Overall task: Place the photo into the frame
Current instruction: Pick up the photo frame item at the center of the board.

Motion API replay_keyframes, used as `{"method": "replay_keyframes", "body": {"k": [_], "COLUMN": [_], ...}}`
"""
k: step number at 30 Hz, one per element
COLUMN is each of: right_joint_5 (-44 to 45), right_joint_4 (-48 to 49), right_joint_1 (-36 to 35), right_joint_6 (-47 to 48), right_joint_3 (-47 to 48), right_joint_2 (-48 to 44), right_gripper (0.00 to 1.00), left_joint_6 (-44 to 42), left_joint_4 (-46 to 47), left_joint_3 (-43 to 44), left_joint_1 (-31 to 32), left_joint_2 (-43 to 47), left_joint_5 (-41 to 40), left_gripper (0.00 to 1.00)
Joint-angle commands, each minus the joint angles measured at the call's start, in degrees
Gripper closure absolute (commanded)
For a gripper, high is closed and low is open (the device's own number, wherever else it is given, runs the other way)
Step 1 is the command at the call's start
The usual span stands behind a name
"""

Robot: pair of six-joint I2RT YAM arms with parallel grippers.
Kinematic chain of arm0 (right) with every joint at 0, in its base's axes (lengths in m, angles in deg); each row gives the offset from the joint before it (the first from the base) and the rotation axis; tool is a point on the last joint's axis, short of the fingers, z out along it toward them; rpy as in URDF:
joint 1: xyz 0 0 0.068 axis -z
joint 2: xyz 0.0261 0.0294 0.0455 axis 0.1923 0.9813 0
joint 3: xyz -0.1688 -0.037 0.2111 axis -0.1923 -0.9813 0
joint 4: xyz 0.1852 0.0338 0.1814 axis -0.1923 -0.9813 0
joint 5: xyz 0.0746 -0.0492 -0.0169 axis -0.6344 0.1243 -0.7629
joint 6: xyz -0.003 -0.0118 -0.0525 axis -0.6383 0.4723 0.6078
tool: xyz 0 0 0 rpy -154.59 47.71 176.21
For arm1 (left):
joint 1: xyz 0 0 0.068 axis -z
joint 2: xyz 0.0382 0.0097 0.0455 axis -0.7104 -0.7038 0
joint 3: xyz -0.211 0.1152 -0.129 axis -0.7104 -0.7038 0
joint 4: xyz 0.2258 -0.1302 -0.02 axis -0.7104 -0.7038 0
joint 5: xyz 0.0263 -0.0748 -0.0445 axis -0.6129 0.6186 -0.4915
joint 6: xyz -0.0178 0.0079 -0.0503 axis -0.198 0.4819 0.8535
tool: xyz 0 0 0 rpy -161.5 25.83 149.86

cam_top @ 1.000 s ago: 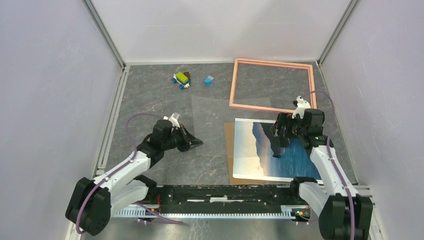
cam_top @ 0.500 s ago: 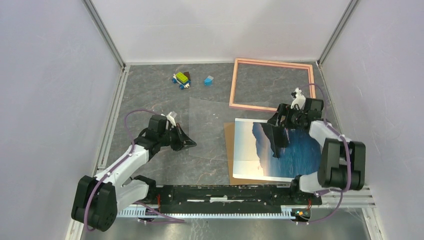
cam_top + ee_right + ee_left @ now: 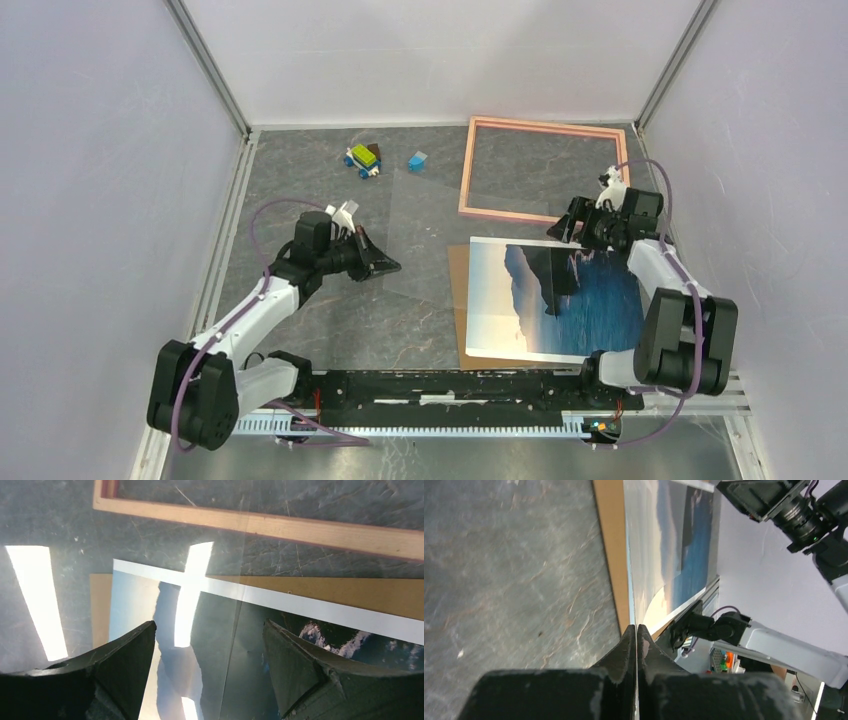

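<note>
Two flat rectangles lie stacked: photo (image 3: 560, 310) on brown board (image 3: 457, 300). Left jaws pinch a clear sheet (image 3: 430, 240); right jaws gape empty

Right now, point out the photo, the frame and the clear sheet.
photo (image 3: 550, 300), top external view, on its middle.
frame (image 3: 310, 530), right wrist view, on its near rail.
clear sheet (image 3: 125, 545), right wrist view, on its glare-streaked face.

one photo (image 3: 545, 305), one frame (image 3: 545, 126), one brown board (image 3: 458, 292), one clear sheet (image 3: 425, 235), one toy-block cluster (image 3: 363, 158), one blue block (image 3: 417, 160), two grippers (image 3: 394, 266) (image 3: 562, 227)
</note>
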Motion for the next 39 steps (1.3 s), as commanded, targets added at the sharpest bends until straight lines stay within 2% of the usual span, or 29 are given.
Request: {"method": "replay_keyframes", "body": {"k": [1, 9, 13, 16, 18, 21, 23, 25, 29, 31, 33, 39], "right_joint_5": [2.19, 3.71, 4.96, 3.96, -0.82, -8.54, -5.72, -1.7, 0.45, -0.19, 1.18, 9.29], "right_joint_4": [-0.5, -1.5, 0.55, 4.31, 3.64, 15.82, 21.07, 20.36, 26.84, 34.91, 38.3, 51.85], "right_joint_1": [-0.52, -2.17, -1.97, -0.12, 3.46, 6.61, 5.81, 5.32, 4.95, 2.9, -0.3, -9.69], "right_joint_6": [-1.09, -4.36, -12.15, -13.25, -14.18, -24.45, -29.18, -31.87, -41.02, -47.07, -49.93, -62.59], "right_joint_3": [3.56, 4.97, 1.35, -1.41, -1.88, -10.05, -14.52, -16.1, -23.13, -27.39, -28.36, -32.89], "right_joint_2": [-5.5, -6.38, -8.63, -8.9, -6.53, -7.99, -12.02, -14.84, -17.25, -16.9, -16.19, -14.14], "right_gripper": [0.16, 0.16, 0.13, 0.11, 0.11, 0.14, 0.14, 0.12, 0.11, 0.11, 0.11, 0.12], "left_joint_6": [2.22, 8.74, 13.5, 18.64, 21.02, 23.4, 25.41, 27.31, 31.95, 32.53, 33.25, 34.53], "left_joint_4": [9.64, 12.52, 14.19, 20.58, 21.79, 23.72, 26.5, 28.82, 35.61, 36.52, 37.62, 39.41], "left_joint_3": [5.9, 15.26, 16.66, 16.33, 16.2, 15.36, 14.03, 12.9, 10.22, 9.79, 9.41, 8.79], "left_joint_1": [-0.12, -0.07, -0.13, -0.13, -0.37, -0.34, -0.31, -0.31, -0.29, -0.31, -0.29, -0.28], "left_joint_2": [-3.06, -14.19, -19.37, -22.9, -23.83, -23.45, -23.39, -24.02, -25.19, -25.45, -25.71, -25.7], "left_joint_5": [0.93, -2.3, -4.85, -2.65, -2.49, -3.77, -4.47, -4.43, -3.35, -2.86, -2.3, -1.41], "left_gripper": [0.98, 0.98, 0.98, 0.98, 0.98, 0.98, 0.98, 0.98, 0.98, 0.98, 0.98, 0.98]}}
